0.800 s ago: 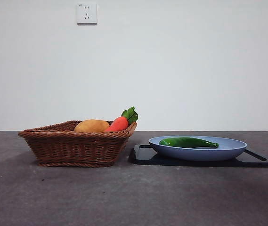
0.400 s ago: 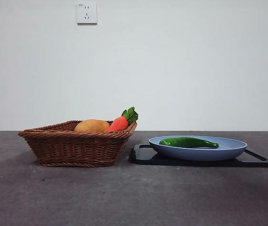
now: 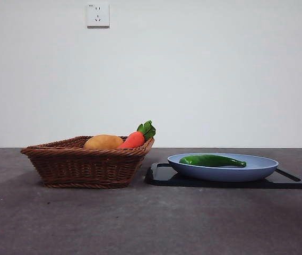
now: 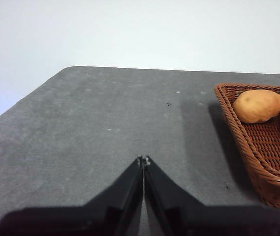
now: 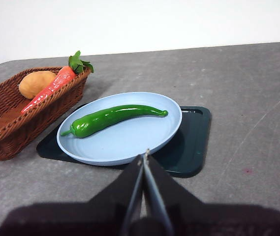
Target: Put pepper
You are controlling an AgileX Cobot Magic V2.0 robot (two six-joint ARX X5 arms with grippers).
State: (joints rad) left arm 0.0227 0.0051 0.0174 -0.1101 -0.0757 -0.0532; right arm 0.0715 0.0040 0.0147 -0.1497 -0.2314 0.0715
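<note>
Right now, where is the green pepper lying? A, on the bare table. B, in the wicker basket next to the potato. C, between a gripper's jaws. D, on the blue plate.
D: the pepper lies across the blue plate, which sits on a dark tray; both grippers are shut and hold nothing.

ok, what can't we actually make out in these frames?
- Front view: neither arm shows. The basket wall hides the lower potato and most of the carrot.
- Front view: the plate rim hides the pepper's underside.
- Left wrist view: the picture's edge cuts off the carrot and basket; plate and pepper are out of frame.
- Right wrist view: the tray is mostly hidden under the plate.
</note>
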